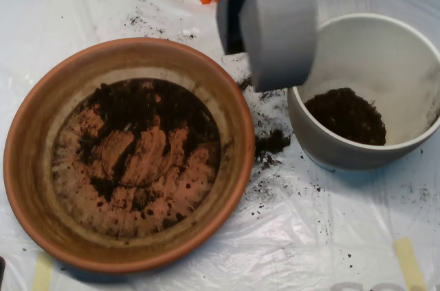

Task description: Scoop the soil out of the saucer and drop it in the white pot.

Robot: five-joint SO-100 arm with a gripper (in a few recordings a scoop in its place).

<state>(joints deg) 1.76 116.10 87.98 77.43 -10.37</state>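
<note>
The task looked partly done. The white pot (405, 109) already held a dark heap of soil (345, 115) on its bottom. The terracotta saucer (41, 133) was not yet empty: a thin, patchy layer of soil lay there, thickest toward the upper part of its flat bottom, with crumbs scattered over the rest. Some soil had also spilled on the plastic sheet (206, 256) between the two vessels. The grey scoop (275, 36) hung above the gap, next to the rim of the pot. Its two shells were wide open. I judged several more scoops were needed.
</note>
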